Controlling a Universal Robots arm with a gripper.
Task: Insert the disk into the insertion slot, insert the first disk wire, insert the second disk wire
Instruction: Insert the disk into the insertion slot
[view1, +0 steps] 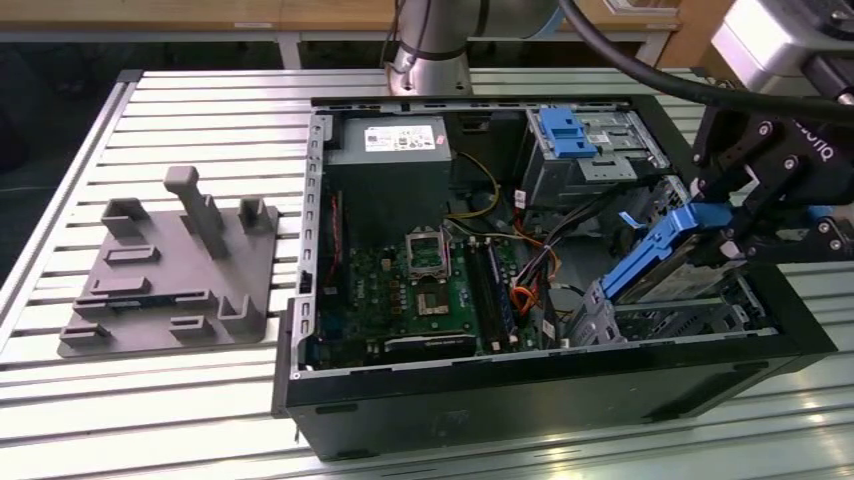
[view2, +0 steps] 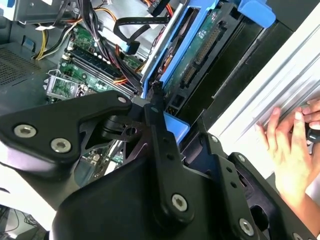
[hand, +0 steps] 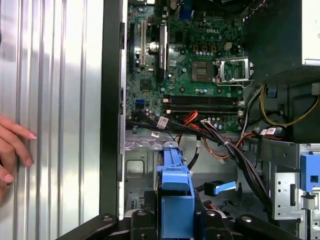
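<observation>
The disk (view1: 654, 252) is clamped tilted in the gripper (view1: 717, 228), over the insertion slot (view1: 674, 320) at the exterior view's right.

Grey fixture (view1: 174, 275) beside computer case (view1: 534, 395)

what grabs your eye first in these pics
The blue-framed disk stands out, tilted in the gripper over the insertion slot at the exterior view's right end of the open computer case. In both wrist views, a person's hand rests on the ribbed table beside the case.
</observation>
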